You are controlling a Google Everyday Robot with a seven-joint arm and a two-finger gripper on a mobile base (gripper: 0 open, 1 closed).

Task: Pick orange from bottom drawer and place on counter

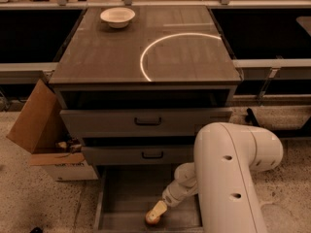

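One hand [156, 212] low in bottom drawer [121, 198], at orange [152, 220]; grip unclear.

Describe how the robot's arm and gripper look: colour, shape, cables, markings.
The arm is a bulky, glossy white shell with rounded joints and two small dark holes on its side; no cables or lettering show. It narrows to a slimmer white wrist. The gripper, down in the bottom drawer by the orange, is pale cream.
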